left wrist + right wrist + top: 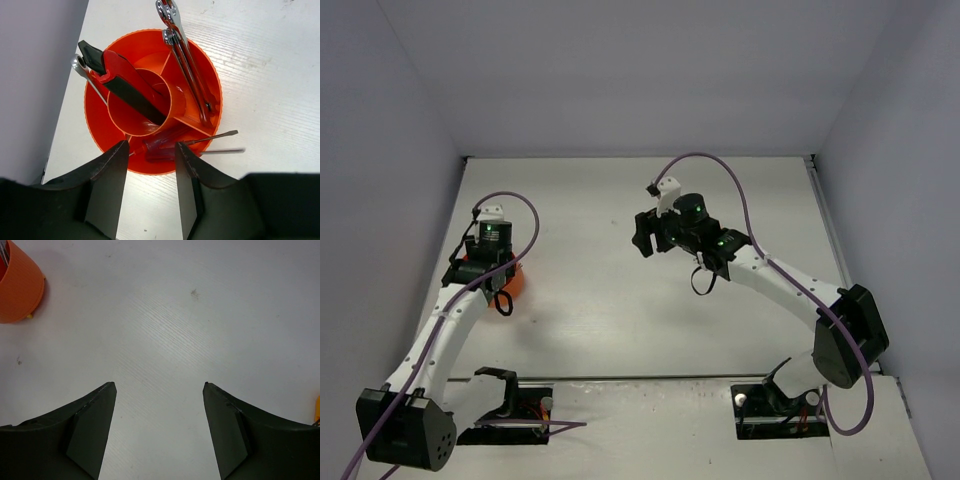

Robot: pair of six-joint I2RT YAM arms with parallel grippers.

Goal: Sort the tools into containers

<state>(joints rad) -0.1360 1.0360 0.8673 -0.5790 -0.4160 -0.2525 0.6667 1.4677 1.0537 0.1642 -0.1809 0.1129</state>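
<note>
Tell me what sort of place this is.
Probably a robot test cell: white table boxed in by plain walls, left arm and right arm mounted at its edge, orange tub of tools.

Landmark: tub (pixel 150 47). Wrenches (pixel 187 60) are leaning out over its far rim and blocking entry from that side. Knife tool (pixel 125 82) is standing tilted in the centre well and jutting past the left rim, beside one more wrench (pixel 80 65). Screwdrivers (pixel 165 145) are lying in the near compartment, shafts poking out past the right rim. Left gripper (pixel 151 147) is hanging over the near rim, jaws apart with nothing between. Table (pixel 260 100) right of the tub is giving open passage. Right gripper (pixel 159 386) is hovering there, jaws wide.
</note>
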